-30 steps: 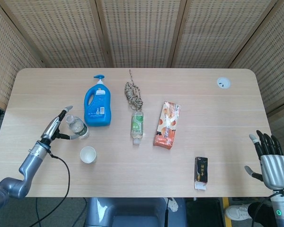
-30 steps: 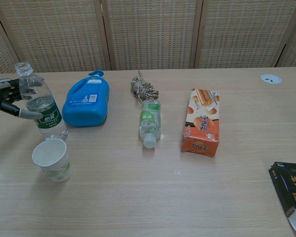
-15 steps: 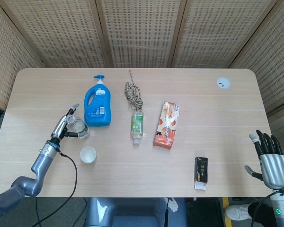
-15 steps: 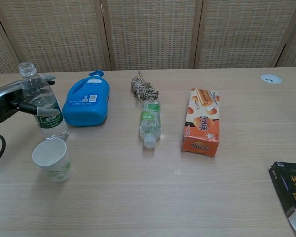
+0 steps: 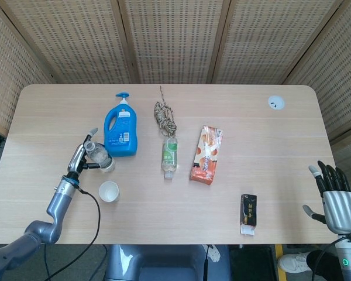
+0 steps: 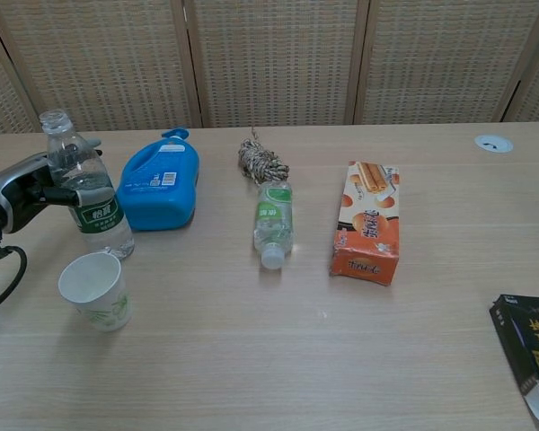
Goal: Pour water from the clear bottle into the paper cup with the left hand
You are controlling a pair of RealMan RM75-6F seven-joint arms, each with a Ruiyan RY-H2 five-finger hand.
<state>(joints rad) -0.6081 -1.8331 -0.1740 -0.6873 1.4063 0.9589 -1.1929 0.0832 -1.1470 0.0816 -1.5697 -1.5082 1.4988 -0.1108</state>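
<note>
Here, the left hand [image 6: 29, 184] grips the upright clear bottle [image 6: 88, 199] near the table's [image 5: 269, 175] left edge, behind the paper cup [image 6: 95, 289].

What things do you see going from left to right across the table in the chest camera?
Left hand → clear bottle → blue jug → lying bottle → snack box → black box. The cup and the rope overlap others sideways, so they are left out.

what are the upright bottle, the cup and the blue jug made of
Upright bottle: clear, glossy thin plastic; the water shows through, with a green label. Cup: matte white paper, going by its rolled rim and printed side. Blue jug: opaque, slightly shiny plastic, probably moulded, lying flat.
</note>
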